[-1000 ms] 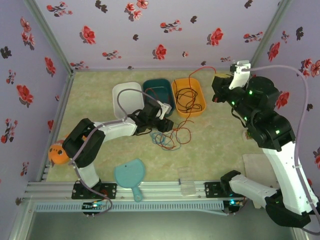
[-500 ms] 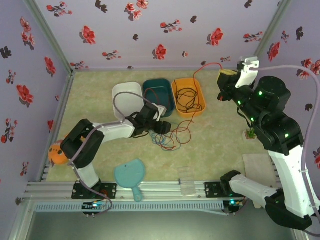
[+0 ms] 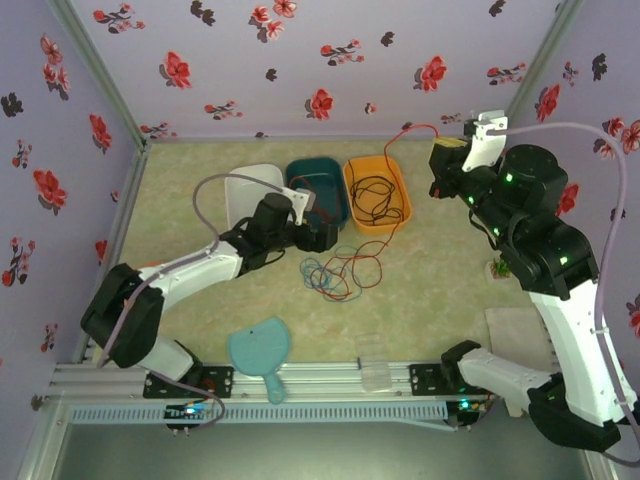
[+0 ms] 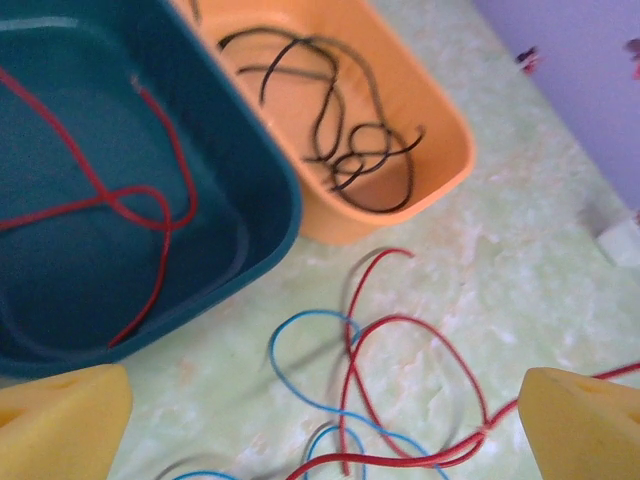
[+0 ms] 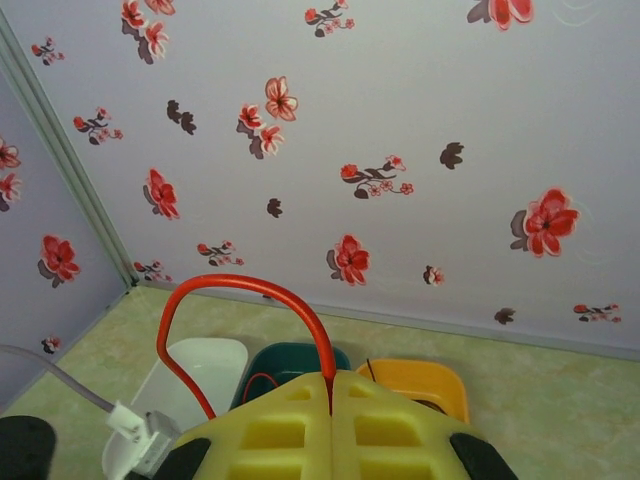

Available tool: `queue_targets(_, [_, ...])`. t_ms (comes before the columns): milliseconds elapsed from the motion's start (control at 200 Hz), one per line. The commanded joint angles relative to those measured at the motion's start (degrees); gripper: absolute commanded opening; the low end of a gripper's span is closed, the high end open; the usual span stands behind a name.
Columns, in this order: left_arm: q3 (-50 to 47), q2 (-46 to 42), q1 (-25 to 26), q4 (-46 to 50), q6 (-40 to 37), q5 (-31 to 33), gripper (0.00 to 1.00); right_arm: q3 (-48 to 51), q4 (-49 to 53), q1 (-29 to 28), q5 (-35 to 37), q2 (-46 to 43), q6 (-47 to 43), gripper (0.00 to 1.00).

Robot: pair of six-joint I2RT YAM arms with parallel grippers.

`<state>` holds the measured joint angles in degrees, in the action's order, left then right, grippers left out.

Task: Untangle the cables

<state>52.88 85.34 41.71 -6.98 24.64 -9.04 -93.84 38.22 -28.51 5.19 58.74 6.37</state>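
A loose tangle of red and blue cables (image 3: 340, 272) lies on the table in front of the bins. My left gripper (image 3: 326, 240) hovers over the tangle's back-left edge; its yellow fingertips (image 4: 60, 420) stand wide apart and open well above the blue cable (image 4: 300, 385) and red cable (image 4: 420, 340), holding nothing. Another red cable (image 4: 110, 195) lies in the teal bin (image 4: 250, 160), and a black cable (image 4: 345, 150) lies in the orange bin (image 4: 440, 150). My right gripper (image 3: 441, 166) is raised at the back right, shut on a red cable (image 5: 235, 285) that arcs down to the tangle.
A white bin (image 3: 250, 195), the teal bin (image 3: 318, 190) and the orange bin (image 3: 377, 195) stand in a row at the back. A teal paddle (image 3: 260, 350) and a clear container (image 3: 375, 365) lie near the front rail. A white slab (image 3: 510, 330) sits at the right.
My left gripper has opened wide and pulled back slightly left from the tangle. My right gripper has risen a little toward the back wall, drawing the red cable with it.
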Motion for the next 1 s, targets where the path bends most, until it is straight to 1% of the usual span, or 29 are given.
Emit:
queue_targets(0, [-1.55,-2.85,0.07,-7.58,-5.31,-5.67,0.97,-2.85,0.06,-0.49,1.23,0.74,-1.27,0.00])
queue_targets(85, [-1.32,-2.81,1.33,-12.06,-10.12,-10.18,0.93,-3.77,0.15,-0.49,0.57,1.70,-1.19,0.00])
queue_targets(155, [-0.30,-1.61,3.57,-14.37,-14.73,-11.28,0.89,-4.07,-0.11,-0.49,0.26,2.31,-0.93,0.00])
queue_targets(240, [2.31,1.34,6.19,-15.00,-19.33,-11.88,0.89,-4.33,-0.49,-0.49,0.00,2.91,-0.62,0.00])
queue_targets(510, [12.22,13.40,10.46,-14.99,-22.44,-14.24,0.86,-5.99,-0.51,-0.49,-1.30,4.53,-0.05,0.00])
queue_targets(525, [12.59,13.82,10.69,-14.79,-23.97,-14.25,0.86,-6.11,-0.51,-0.49,-1.39,4.61,0.03,0.00])
queue_targets(555, [13.27,14.57,10.99,-14.51,-24.65,-14.24,0.85,-6.08,-0.45,-0.49,-1.41,4.64,0.11,0.00])
queue_targets(645, [14.47,16.99,11.11,-14.54,-24.49,-14.12,0.80,-6.00,-0.42,-0.49,-1.68,4.92,0.30,0.00])
queue_targets(790, [15.84,20.67,11.20,-17.78,-23.15,-13.88,0.76,-5.63,-0.52,-0.49,-1.72,5.15,0.70,0.00])
queue_targets(825, [16.43,21.66,11.20,-18.42,-20.94,-13.50,0.73,-5.63,-0.51,-0.49,-1.59,5.16,0.70,0.00])
queue_targets(995, [19.85,24.80,11.02,-19.90,-17.93,-11.36,0.53,-5.56,-0.12,-0.49,-1.27,4.66,0.70,0.00])
